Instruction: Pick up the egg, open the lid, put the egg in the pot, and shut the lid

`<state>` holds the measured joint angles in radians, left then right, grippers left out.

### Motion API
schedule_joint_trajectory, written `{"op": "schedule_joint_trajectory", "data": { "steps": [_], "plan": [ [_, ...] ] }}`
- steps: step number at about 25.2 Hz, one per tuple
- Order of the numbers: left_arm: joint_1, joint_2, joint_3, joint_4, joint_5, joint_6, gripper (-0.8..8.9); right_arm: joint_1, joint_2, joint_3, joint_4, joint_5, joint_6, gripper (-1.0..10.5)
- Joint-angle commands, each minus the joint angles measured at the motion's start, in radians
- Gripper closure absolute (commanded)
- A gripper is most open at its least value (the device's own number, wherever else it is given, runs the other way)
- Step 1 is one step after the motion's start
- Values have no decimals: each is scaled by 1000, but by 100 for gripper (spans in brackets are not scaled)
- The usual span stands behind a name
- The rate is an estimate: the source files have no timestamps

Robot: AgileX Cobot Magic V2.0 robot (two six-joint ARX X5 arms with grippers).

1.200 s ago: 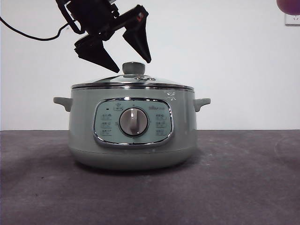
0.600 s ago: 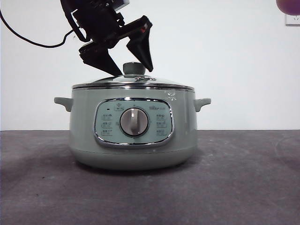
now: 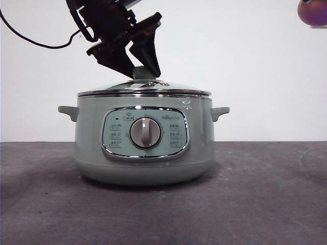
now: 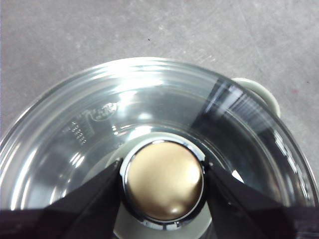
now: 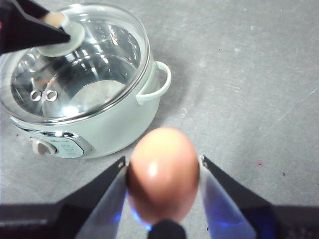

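On the left of the front view the left claw (image 3: 141,71) reaches down from the upper left, big and dark, and its two black jaws stand on either side of the knob (image 3: 144,74) on top of the lid (image 3: 144,88). The left wrist view shows both jaws pressed against opposite flanks of the knob (image 4: 163,180), so this claw is pinching the knob. The lid's glass dome sits flat on the pot (image 3: 144,137), its steel rim level along the pot's top edge, so the pot is closed. The pot stands upright on the grey bench (image 3: 265,199), somewhat left of the middle, with its dial (image 3: 145,132) in the chrome-framed panel (image 3: 115,133) facing the camera and a small handle (image 3: 67,111) sticking out at each side. Far to the right, at the top corner of the front view, only a rounded purplish shape shows, too dim to name from there. The right wrist view shows the right claw (image 5: 163,172) high over the bench, well apart from the pot, its jaws pinching the egg (image 5: 163,174) between them; the brown-orange egg is held with one end up, clear of the bench.
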<state>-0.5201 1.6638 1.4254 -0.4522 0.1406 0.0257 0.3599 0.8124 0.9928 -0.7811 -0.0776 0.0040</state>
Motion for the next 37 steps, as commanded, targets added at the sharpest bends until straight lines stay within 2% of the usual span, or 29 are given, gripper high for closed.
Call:
{"op": "schedule_joint_trajectory", "data": {
  "steps": [1,4,8,10,15,19,30,37],
  "plan": [
    [5,-49,2,10,-6,0,822,1,2,1,11,-2,6,958],
    [4,-95,2,4,-6,1,822,2,8,1,23,-3,6,958],
    [5,-191,2,-47,-9,1,822,3,56,2,91,-82,7,958],
    [7,-260,2,-90,-17,1,822,18,105,10,130,-84,14,958],
    [11,-467,2,-229,-63,2,822,101,302,70,268,-107,17,958],
    [11,-618,2,-350,-113,2,822,183,540,211,338,-106,2,958],
    [11,-753,2,-486,-114,0,822,262,962,510,351,-95,-72,959],
    [11,-764,2,-511,-114,-7,822,293,1117,548,385,-42,-156,959]
  ]
}}
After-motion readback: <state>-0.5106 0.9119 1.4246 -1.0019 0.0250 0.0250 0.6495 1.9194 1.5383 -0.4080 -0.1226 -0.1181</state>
